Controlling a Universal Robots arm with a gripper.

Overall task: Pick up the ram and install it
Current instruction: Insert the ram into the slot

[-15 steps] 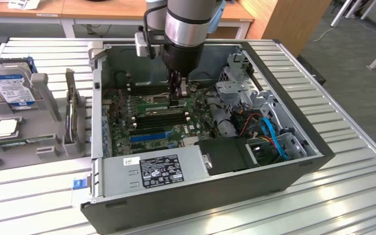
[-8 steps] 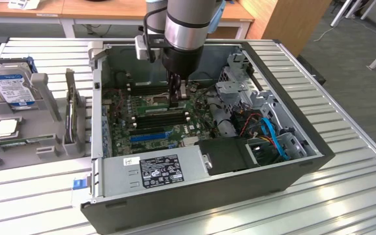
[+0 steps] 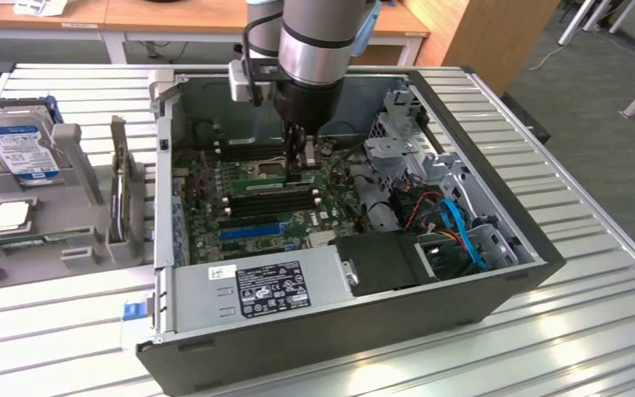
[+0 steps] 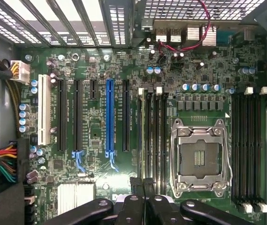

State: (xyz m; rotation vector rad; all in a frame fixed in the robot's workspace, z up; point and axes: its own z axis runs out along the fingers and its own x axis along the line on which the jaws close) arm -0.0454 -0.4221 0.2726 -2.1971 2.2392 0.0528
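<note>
Between the fingers of the end effector [image 3: 304,168], the ram [image 3: 264,184] is gripped on edge inside the open computer case [image 3: 494,273].
The end effector is drawn narrow onto the green stick, which runs out to either side of it, directly below the wrist. Just under the stick lie the black memory slots [image 3: 277,203], beside the CPU socket [image 4: 199,159]; whether it touches a slot cannot be told. The case rests on the slatted surface [image 3: 594,331].
</note>
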